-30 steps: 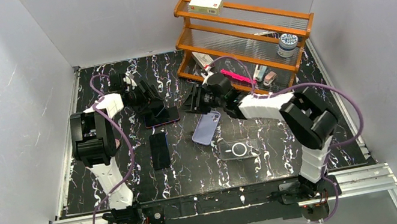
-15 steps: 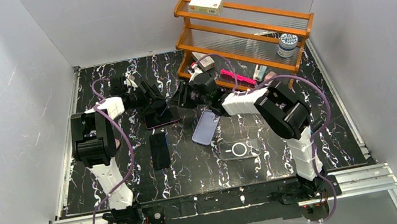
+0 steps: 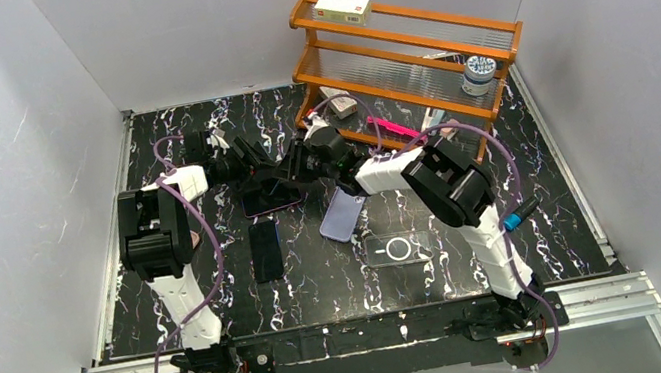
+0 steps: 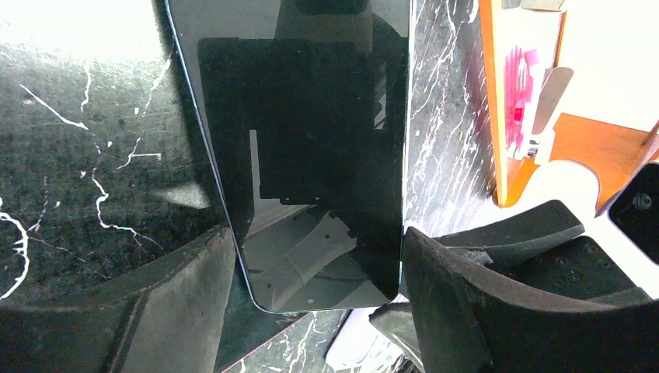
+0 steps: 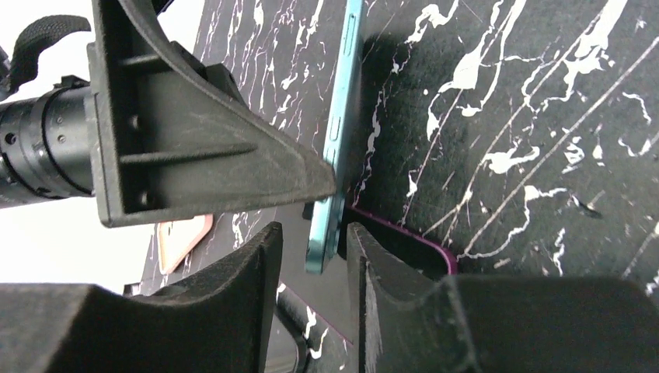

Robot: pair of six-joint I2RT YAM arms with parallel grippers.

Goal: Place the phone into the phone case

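- Firmly, it seems, the left gripper clamps the glossy black-screened phone with a teal edge across its width, one finger against each long side.
- The right gripper straddles one end of the phone, fingers a little apart. A sliver of gap shows, so I see no pinch.
- The phone sits tilted, that end just over the dark phone case with a purple rim, which lies on the black marbled table.
- Done, I judge: phone held and at the case. Left: laying it flat and pressing each corner in — it is not yet seated.
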